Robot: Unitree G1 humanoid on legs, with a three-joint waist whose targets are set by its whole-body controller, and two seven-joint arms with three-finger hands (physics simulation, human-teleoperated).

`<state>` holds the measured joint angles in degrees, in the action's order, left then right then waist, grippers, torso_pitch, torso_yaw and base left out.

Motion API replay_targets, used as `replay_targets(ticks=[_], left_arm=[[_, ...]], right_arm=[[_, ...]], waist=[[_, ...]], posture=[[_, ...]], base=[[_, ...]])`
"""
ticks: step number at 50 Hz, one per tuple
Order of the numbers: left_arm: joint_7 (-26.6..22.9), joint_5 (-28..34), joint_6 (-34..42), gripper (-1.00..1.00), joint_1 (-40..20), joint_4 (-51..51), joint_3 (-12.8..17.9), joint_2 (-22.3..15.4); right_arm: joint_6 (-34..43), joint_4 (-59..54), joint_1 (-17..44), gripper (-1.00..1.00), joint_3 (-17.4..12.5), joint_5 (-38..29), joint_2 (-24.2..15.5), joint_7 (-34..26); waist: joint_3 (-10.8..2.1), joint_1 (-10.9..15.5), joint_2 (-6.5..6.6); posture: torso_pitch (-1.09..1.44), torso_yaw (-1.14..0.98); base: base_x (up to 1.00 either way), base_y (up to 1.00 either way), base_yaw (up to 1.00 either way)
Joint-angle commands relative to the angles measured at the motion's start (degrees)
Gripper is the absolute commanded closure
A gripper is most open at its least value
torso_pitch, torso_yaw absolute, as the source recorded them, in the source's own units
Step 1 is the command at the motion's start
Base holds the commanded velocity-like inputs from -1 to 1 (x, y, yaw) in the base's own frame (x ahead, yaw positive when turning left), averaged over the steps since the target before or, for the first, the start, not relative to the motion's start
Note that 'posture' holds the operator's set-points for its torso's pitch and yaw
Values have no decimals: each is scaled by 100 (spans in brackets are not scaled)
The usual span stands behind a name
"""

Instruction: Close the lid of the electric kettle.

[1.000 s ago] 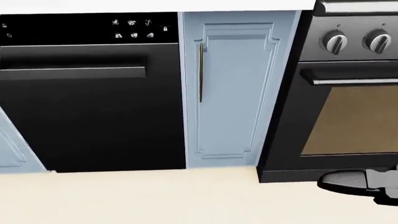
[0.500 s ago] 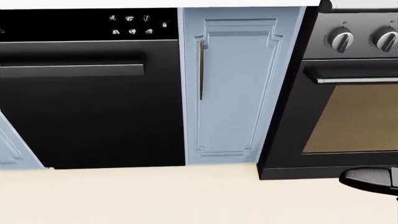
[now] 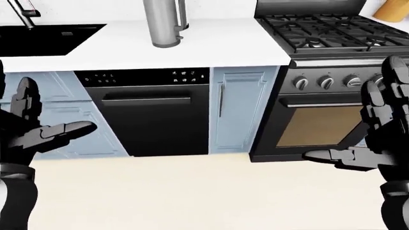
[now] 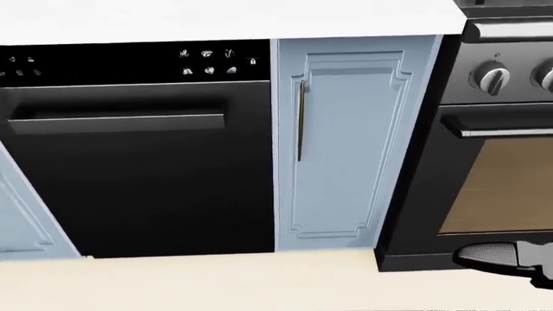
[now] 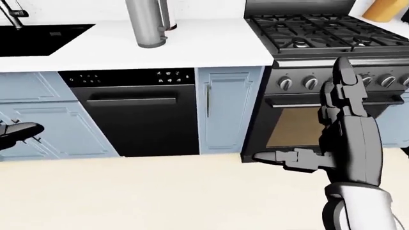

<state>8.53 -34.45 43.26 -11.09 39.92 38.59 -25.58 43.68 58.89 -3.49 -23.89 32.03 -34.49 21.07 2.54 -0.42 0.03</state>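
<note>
- White countertop (image 3: 211, 45) across the top of the eye views; cream floor (image 3: 192, 191) below; pale blue cabinet fronts, one narrow cabinet door (image 4: 345, 142) between the black dishwasher (image 3: 153, 115) and the oven (image 3: 313, 124).
- Black sink (image 3: 44, 38) sunk in the countertop at 10 o'clock in the left-eye view, faucet (image 3: 22, 12) cut off by the top edge.
- Electric kettle (image 3: 165, 23), a brushed-metal cylinder, upright on the countertop at 12 o'clock above the dishwasher; upper part and lid cut off by the frame, so lid state not visible.
- Gas stove (image 5: 313, 33) at 1 o'clock; knobs along its panel; a yellowish thing (image 5: 388, 9) at the top right corner, too cropped to name.
- Left hand (image 3: 38, 127) at 9 o'clock, fingers spread wide, holding nothing.
- Right hand (image 5: 339, 139) at 4 o'clock, fingers upright and splayed, thumb out sideways, empty; covers part of the oven door.
- Head view: appliance and cabinet fronts, countertop edge, floor and a dark fingertip at 4 o'clock.
</note>
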Motion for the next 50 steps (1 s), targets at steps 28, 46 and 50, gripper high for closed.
replay_targets(ticks=[28,46,50], left_arm=[[-66,99,-178,-100,-53,78,63,-48],[-168,291,-321,-100,-47,-61,-30,21],[-134,226,-212,-100,-61,34,19,5]], right_arm=[[-170,110,35,-100,-89,-82,34,-56],[-148,110,49,-100,-87,-136,71,-102],[-145,110,47,-100,-82,-244,155,-198]], waist=[[-72,-13,-157],[-31,-29,-319],[-110,-18,-295]], posture=[[0,0],[0,0],[0,0]], base=[[0,40,0],[0,37,0],[0,37,0]])
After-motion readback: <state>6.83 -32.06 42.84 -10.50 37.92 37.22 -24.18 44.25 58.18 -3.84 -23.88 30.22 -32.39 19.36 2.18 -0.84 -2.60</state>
